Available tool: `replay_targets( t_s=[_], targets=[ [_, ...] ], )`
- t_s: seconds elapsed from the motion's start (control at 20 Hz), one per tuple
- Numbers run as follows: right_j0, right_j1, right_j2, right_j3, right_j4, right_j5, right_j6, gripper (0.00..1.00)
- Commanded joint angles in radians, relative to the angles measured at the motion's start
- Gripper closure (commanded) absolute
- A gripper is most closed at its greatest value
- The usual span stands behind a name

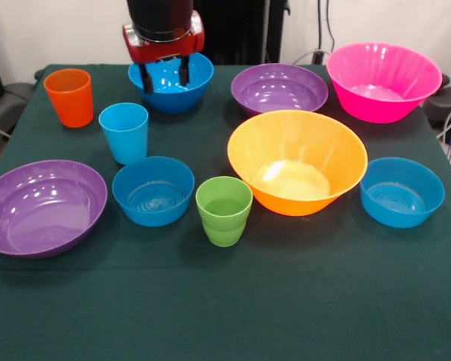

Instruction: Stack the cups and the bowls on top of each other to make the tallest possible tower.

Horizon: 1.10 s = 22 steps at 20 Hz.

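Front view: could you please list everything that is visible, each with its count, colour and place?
Cups: three; orange far left, light blue beside it, green near centre.
Blue bowls: three; one far, under the gripper, one centre-left, one right.
Purple bowls: two; near left, far centre.
Orange-yellow bowl: one, centre.
Pink bowl: one, far right.
Table: one, dark green.
Gripper: one, red and black, open, top.

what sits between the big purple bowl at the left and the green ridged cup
In the front view, a small glossy blue plastic bowl sits between the wide purple plastic bowl and the green ridged plastic cup, apart from both.
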Motion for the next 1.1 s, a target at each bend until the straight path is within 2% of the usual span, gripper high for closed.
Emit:
replay_targets(
  t_s=[0.05,0.35,0.9,1.1],
  targets=[
    [0.001,-0.014,-0.047,0.028,-0.022,-0.095,0.047,0.0],
    [0.0,0.01,-0.04,0.022,-0.008,-0.089,0.021,0.0],
    [-0.008,0.08,-0.042,0.02,-0.043,-0.147,-0.008,0.0],
    [0.026,0.114,-0.08,-0.02,-0.109,-0.118,-0.019,0.0]
  ],
)
